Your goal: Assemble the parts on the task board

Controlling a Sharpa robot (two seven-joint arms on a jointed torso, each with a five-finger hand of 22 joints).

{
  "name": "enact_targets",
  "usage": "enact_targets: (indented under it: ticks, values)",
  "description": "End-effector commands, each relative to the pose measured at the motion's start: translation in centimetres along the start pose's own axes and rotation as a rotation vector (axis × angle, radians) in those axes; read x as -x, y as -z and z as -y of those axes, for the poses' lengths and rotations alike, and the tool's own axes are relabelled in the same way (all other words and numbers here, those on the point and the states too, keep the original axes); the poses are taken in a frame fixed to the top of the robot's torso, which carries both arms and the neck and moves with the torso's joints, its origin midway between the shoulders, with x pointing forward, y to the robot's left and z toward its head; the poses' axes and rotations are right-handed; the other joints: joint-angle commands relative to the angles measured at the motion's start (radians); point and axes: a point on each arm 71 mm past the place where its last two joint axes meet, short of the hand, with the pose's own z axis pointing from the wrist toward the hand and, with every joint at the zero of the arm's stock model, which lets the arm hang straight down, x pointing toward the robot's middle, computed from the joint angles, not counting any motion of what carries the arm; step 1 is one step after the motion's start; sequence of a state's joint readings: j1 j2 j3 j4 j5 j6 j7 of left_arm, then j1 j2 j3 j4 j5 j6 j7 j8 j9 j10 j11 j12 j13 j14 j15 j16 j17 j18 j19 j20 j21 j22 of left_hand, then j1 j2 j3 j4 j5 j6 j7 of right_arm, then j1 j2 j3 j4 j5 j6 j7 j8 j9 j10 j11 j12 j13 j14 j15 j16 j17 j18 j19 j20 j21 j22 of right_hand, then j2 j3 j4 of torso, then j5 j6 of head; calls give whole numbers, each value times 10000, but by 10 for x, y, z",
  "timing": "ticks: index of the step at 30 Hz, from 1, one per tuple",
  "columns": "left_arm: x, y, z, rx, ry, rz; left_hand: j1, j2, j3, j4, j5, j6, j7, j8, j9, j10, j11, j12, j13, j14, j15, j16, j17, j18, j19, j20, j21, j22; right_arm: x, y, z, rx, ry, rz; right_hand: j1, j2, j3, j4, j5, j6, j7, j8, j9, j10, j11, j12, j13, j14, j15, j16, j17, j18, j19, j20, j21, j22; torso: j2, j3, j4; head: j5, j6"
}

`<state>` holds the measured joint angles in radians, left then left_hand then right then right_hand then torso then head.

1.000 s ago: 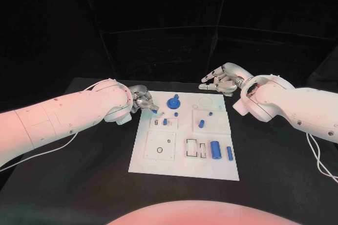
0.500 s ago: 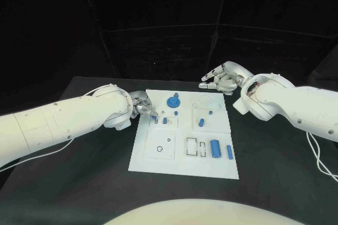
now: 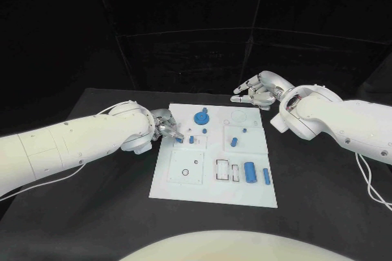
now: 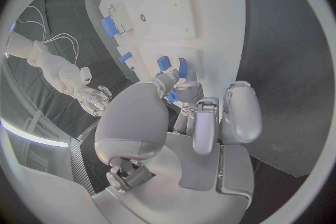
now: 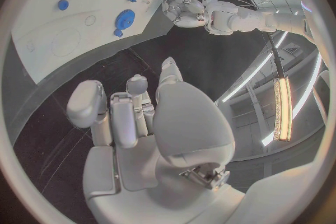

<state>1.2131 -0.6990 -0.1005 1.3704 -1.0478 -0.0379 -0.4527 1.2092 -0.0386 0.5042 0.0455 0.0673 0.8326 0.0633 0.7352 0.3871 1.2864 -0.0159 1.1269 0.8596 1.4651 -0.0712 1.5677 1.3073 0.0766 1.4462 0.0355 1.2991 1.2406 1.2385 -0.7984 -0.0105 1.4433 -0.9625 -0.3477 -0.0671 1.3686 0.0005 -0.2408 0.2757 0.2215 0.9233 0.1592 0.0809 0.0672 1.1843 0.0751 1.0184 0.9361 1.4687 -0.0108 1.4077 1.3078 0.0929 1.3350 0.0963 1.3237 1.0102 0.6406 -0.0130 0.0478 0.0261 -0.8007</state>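
The white task board (image 3: 204, 184) lies mid-table with several blue parts on it. My left hand (image 3: 166, 127) hovers at the board's left edge and pinches a small blue peg (image 3: 179, 139) between thumb and fingertips; the left wrist view shows the peg (image 4: 182, 67) sticking out past the fingertips (image 4: 187, 88), just over the board (image 4: 203, 5). Close beside it stands another short blue peg (image 3: 191, 140). My right hand (image 3: 258, 91) hangs beyond the board's far right corner, fingers apart, holding nothing (image 5: 133, 117).
A blue gear (image 3: 201, 119) sits near the board's far edge. A thick blue cylinder (image 3: 250, 172) and a thin blue pin (image 3: 266, 176) lie at the near right, next to rectangular slots. A small blue piece (image 3: 234, 141) lies mid-board. Black table surrounds the board.
My left hand has carried the small peg a short way toward the near side along the board's left edge. The right hand has stayed put.
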Motion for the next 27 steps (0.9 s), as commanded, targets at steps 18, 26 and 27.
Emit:
enact_targets:
  ticks: [18, 26, 27]
  values:
    - [-2, 0, 4, -36, -68, 168, -3, 13, 1281, -1147, 87, 84, -20, 84, 17, 112, -10, -14, 8, 1057, -56, 31, 2635, -7, 62, -30, 58, 6, 1, 0, -1, 86, 45, 44, 24, 58, 0, -39, 55, -58, 11, 54, 12, -39, -30, 27, 11, 464, 32, -30, 85, 101, -46, 14, -52, 15, 2, 6, -3, -45, -23]
    - [-2, -1, 5, -53, -153, 257, -3, 13, 1281, -1147, 87, 84, -20, 84, 17, 112, -10, -14, 8, 1057, -56, 31, 2635, -7, 62, -30, 58, 6, 1, 0, -2, 95, 65, 46, 24, 58, 0, -39, 55, -58, 11, 54, 12, -39, -30, 27, 11, 464, 32, -30, 85, 101, -46, 14, -52, 15, 3, 10, 0, -28, 0]
    - [-2, -1, 5, -50, -181, 261, -6, 10, 1291, -1147, 91, 85, -21, 86, 18, 113, -11, -17, 3, 1057, -57, 31, 2635, -6, 60, -30, 53, 1, 1, 0, -2, 95, 69, 46, 24, 58, 0, -39, 55, -58, 11, 54, 12, -39, -30, 27, 11, 464, 32, -30, 85, 101, -46, 14, -52, 15, 3, 11, 1, -30, -1]
